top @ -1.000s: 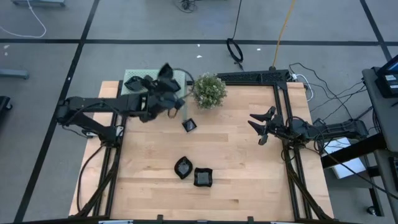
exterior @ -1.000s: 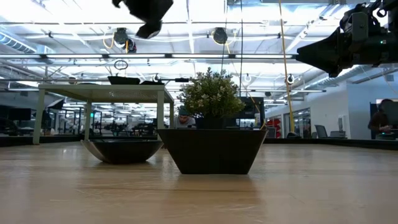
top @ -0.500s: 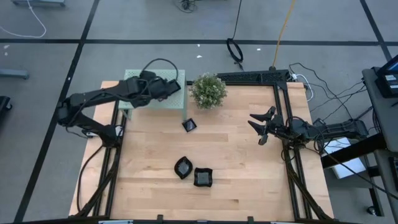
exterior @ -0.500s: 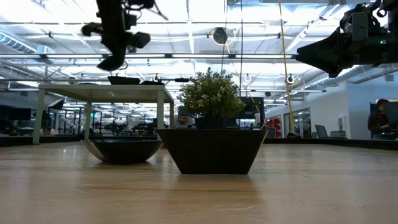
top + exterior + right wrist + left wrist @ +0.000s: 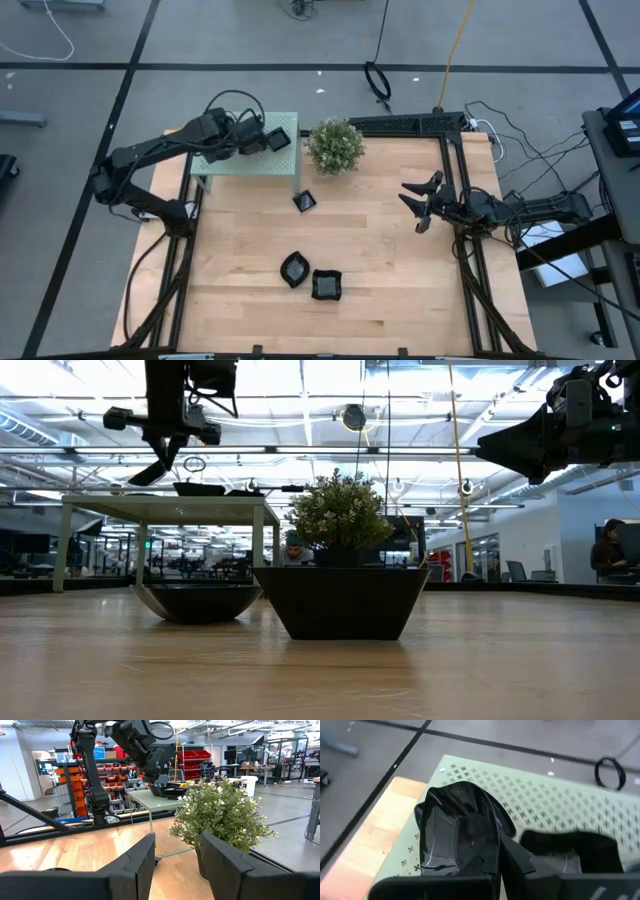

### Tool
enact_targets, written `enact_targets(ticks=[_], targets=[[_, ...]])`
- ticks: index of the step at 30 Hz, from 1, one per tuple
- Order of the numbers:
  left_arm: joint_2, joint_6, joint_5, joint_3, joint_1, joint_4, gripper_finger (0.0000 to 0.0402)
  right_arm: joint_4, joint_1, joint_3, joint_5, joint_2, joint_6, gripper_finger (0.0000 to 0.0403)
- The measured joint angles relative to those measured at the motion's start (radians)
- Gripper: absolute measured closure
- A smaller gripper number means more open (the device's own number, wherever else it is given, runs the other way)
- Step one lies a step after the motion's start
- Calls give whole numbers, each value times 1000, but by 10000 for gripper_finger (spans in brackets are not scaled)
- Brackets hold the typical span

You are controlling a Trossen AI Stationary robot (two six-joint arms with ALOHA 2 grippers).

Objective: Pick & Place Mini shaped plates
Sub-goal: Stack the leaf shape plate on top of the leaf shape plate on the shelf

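Three mini shaped plates rest on the wooden table: a small square one (image 5: 305, 201), a wavy one (image 5: 294, 268) (image 5: 197, 600) and a square one (image 5: 326, 285) (image 5: 342, 600). More dark plates (image 5: 200, 488) lie on the pale green perforated stand (image 5: 285, 165) at the table's far left. My left gripper (image 5: 245, 138) (image 5: 160, 455) hangs over that stand, shut on a glossy black plate (image 5: 455, 837). My right gripper (image 5: 408, 205) (image 5: 177, 855) waits open above the table's right side. My left gripper pinches the glossy plate by its rim (image 5: 496, 839) between the two fingers, coming from above and slanting down. The plate hangs tilted below the fingers (image 5: 150, 468). Its lower end sits just above the stand's top; whether it touches the plates beneath, I cannot tell.
A green potted plant (image 5: 336, 145) (image 5: 340, 510) stands at the far edge, just right of the stand. Black frame rails (image 5: 455, 190) run along the table's right and far-right edges. Bare wood lies between the stand and the near plates.
My left gripper has carried its plate from above the table beside the plant toward the far-left, over the green stand, and has come down closer to the stand's top. The three plates on the table have stayed where they were.
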Motion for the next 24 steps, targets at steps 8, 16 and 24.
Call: enact_targets(ticks=[8,16,24], targets=[[0,-99,-37,0,60,4,375,0,0,0,0,0,0,259],[0,-97,-44,0,109,54,376,0,0,0,0,0,0,259],[0,-81,-79,0,111,111,341,0,0,0,0,0,0,259]])
